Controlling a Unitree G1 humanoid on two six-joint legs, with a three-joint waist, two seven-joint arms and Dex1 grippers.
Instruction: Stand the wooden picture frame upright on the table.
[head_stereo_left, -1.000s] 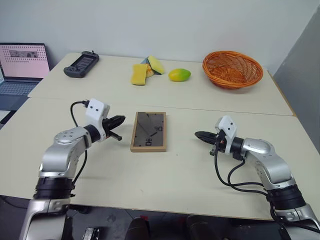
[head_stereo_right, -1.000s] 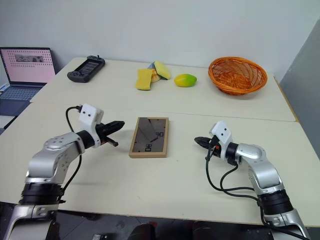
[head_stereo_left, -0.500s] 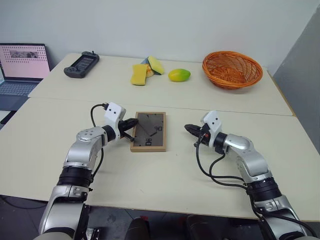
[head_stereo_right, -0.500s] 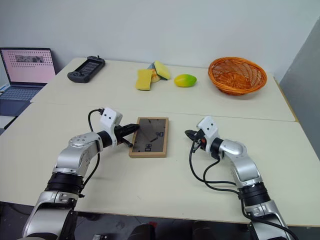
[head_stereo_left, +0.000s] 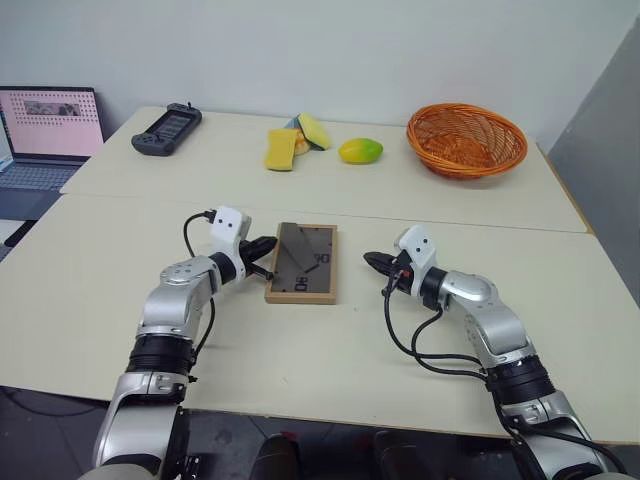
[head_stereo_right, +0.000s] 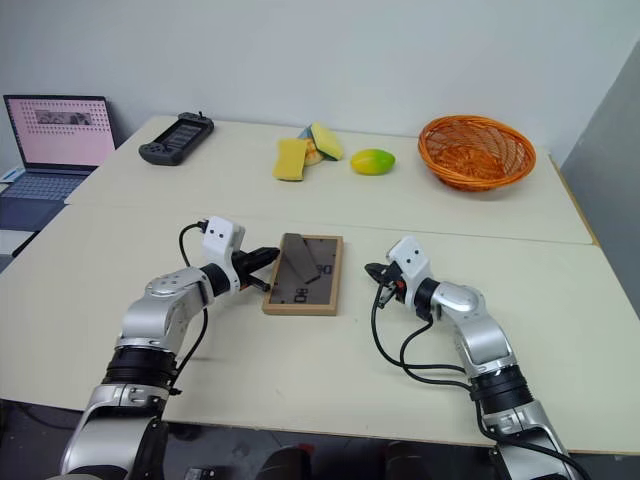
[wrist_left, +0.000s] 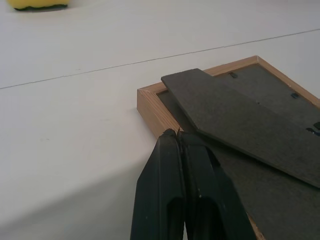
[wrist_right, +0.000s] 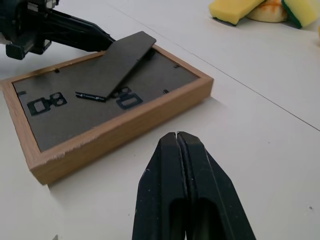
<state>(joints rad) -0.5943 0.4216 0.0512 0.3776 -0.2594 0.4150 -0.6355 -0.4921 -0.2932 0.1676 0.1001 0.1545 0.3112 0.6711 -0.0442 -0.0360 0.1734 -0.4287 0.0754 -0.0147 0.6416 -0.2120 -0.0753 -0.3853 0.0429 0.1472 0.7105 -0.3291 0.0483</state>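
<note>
On table (head_stereo_left: 120, 300), one picture frame (head_stereo_left: 302, 263), two claws

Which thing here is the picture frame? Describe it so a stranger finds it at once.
On the near slab of the large cream table, just in front of the seam, a small rectangular light-wood picture frame lies flat between the two grippers. Unlike the sponges, fruit and basket behind, it shows a dark grey back with a stand flap lifted.
</note>
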